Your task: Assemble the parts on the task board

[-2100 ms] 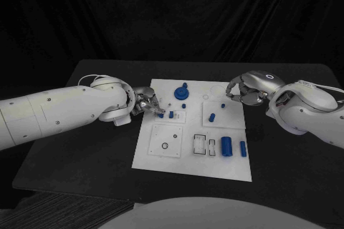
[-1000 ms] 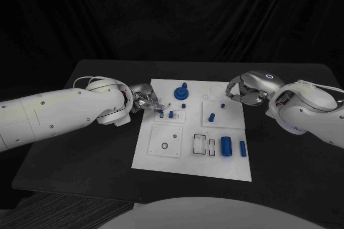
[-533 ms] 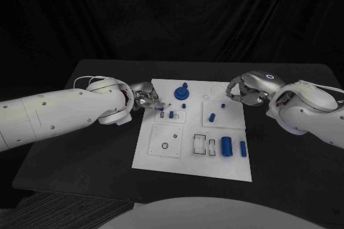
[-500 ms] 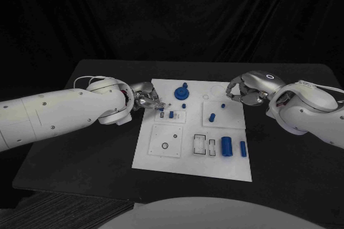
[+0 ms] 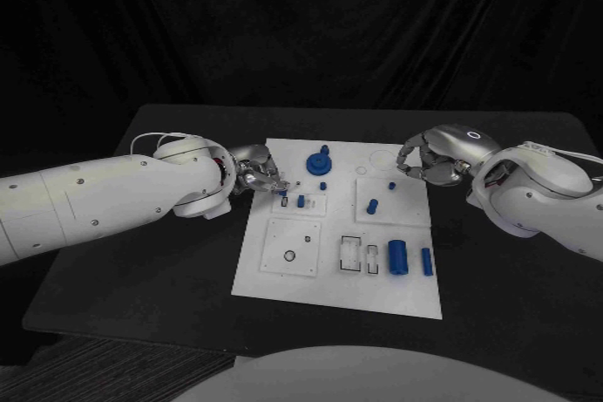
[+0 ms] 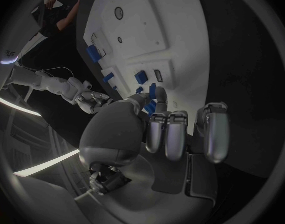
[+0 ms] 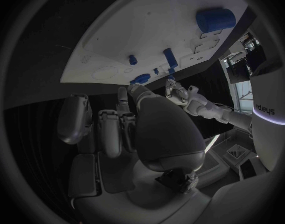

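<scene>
The white task board (image 5: pixel 287 275) lies mid-table. My left hand (image 5: pixel 258 176) hovers at its far left edge and pinches a small blue part (image 6: pixel 152 91) between thumb and finger, just above a two-slot plate where another small blue part (image 5: pixel 299 200) stands. My right hand (image 5: pixel 431 160) hangs over the far right edge with fingers curled in and nothing seen in them. On the board are a round blue piece with a peg (image 5: pixel 319 163), a blue peg (image 5: pixel 389 186), a tilted blue part (image 5: pixel 372 206), a thick blue cylinder (image 5: pixel 397 255) and a slim blue bar (image 5: pixel 426 261).
The black table (image 5: pixel 138 271) surrounds the board. A plate with a small dark ring (image 5: pixel 290 255) sits on the near left of the board, and two open rectangular slots (image 5: pixel 350 254) lie beside the cylinder. Faint ring outlines (image 5: pixel 377 160) mark the far right corner.
The left-hand slot of the two-slot plate held a small blue part before; now it stands empty and my left hand has drawn back slightly with that part. The right hand has not moved.
</scene>
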